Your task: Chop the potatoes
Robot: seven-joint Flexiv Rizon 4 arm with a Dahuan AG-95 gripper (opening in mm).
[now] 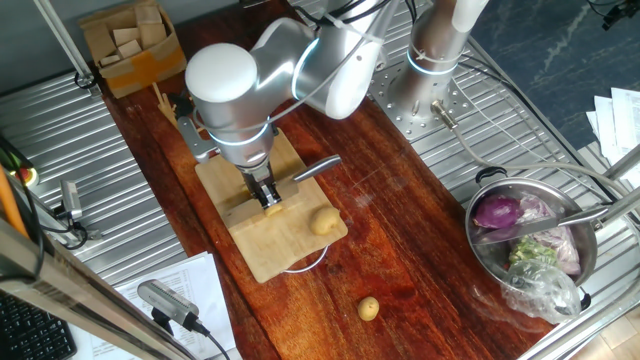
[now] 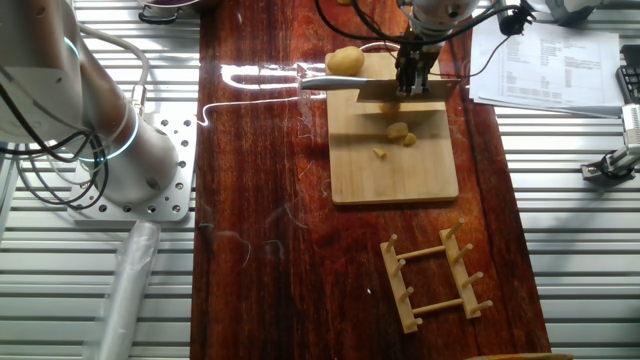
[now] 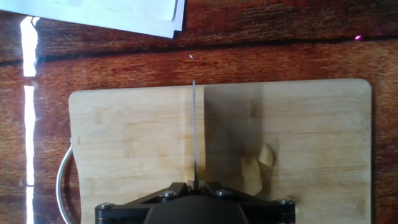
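My gripper (image 1: 268,195) is shut on a steel knife (image 2: 385,90) and holds it over the wooden cutting board (image 1: 265,245). In the hand view the blade (image 3: 194,130) shows edge-on as a thin line running up the board (image 3: 124,137) from the gripper (image 3: 194,186). Small cut potato pieces (image 2: 398,130) lie on the board beside the blade, and show to its right in the hand view (image 3: 252,171). A whole potato (image 1: 323,220) rests at the board's edge. A smaller potato (image 1: 368,308) lies on the wooden table off the board.
A steel pot (image 1: 590,255) at the right holds a purple onion (image 1: 497,212) and scraps. A cardboard box (image 1: 130,45) of wooden blocks stands behind the board. A wooden rack (image 2: 435,275) lies near the board. Papers (image 2: 545,60) lie beside the table. The arm's base (image 1: 430,70) stands at the back.
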